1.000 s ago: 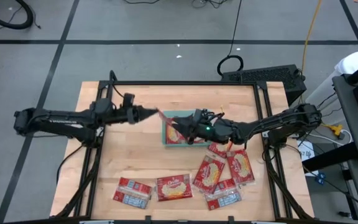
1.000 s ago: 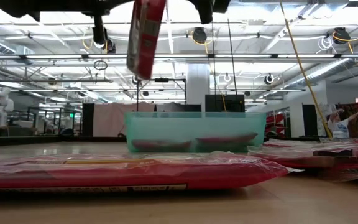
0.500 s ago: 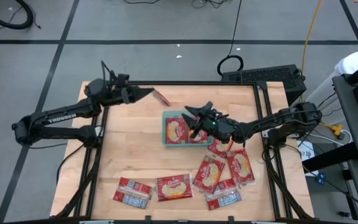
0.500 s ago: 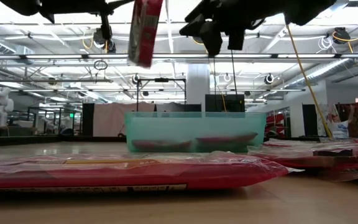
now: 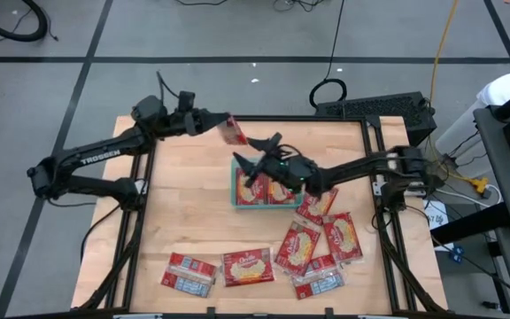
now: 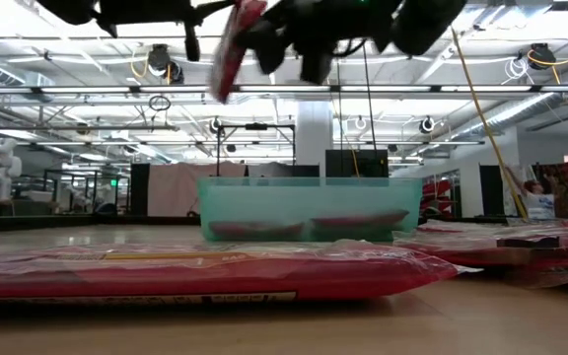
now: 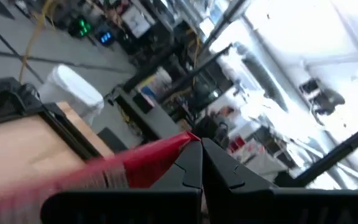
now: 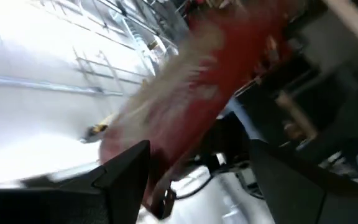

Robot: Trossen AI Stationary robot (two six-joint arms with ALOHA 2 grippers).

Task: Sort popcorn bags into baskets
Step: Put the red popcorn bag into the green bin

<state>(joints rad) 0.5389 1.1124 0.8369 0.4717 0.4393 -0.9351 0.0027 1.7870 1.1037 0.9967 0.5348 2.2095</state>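
Observation:
My left gripper is near the table's far edge, high above it, shut on a red popcorn bag. The low view shows this bag edge-on and tilted. My right gripper hovers open above the teal basket, its fingers pointing toward the held bag. In the right wrist view that bag shows just ahead of the open fingers, apart from them. Two bags lie flat in the basket. Several more bags lie on the table's near half. My left gripper pinches one end of the popcorn bag between its two shut fingers. The fingers come about level from the table's left. The bag juts out beyond the fingertips toward the right arm, lifted clear of the table and tilted on edge.
Two bags lie apart near the front edge, left of the pile at the near right. A black frame runs along the table's sides. One bag lies close before the low camera.
My left gripper has swung toward the table's far edge and risen, carrying the bag clear of the table. My right gripper has moved from over the basket toward the far left, closer to the held bag, and has rolled about its own axis.

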